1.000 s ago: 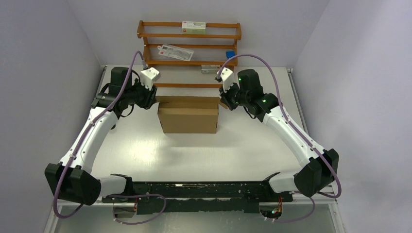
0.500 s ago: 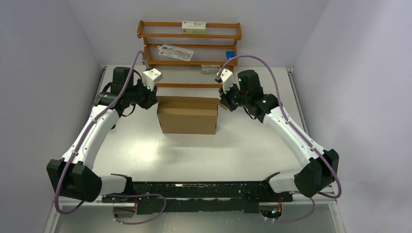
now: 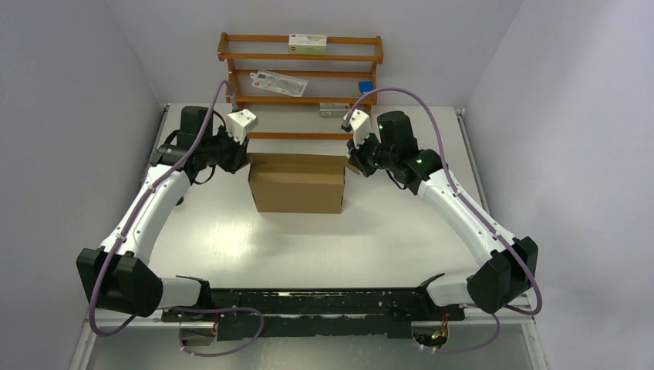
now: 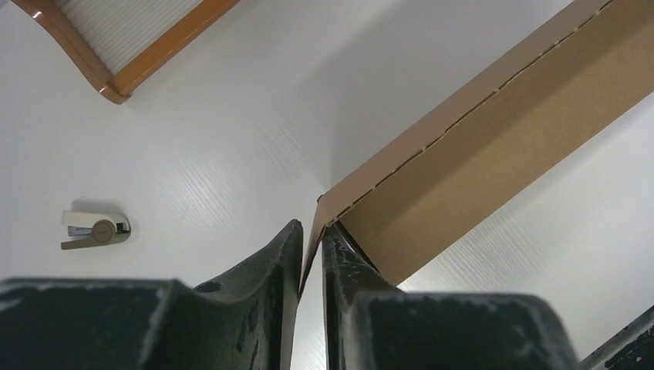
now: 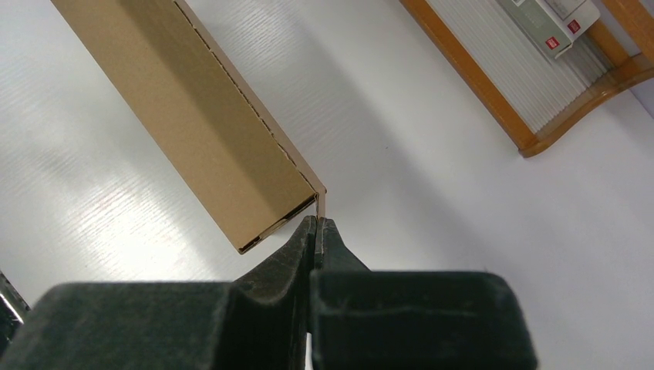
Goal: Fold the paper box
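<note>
The paper box [image 3: 298, 183] is brown cardboard and stands on the table between my two arms, partly folded, with its long front wall facing me. My left gripper [image 3: 245, 159] is at its upper left corner. In the left wrist view its fingers [image 4: 311, 231] are closed to a narrow gap around the thin end flap of the box [image 4: 478, 146]. My right gripper [image 3: 352, 163] is at the upper right corner. In the right wrist view its fingers [image 5: 318, 224] are pinched shut on the end flap edge of the box [image 5: 208, 116].
A wooden rack [image 3: 301, 77] holding small packets stands at the back, just behind the box; its frame also shows in the left wrist view [image 4: 154, 46] and the right wrist view [image 5: 493, 100]. A small white stapler-like object [image 4: 94, 229] lies on the table left of the box.
My left arm has shifted slightly and the box has edged a little to the left. Both grippers stay at the box's upper corners.
</note>
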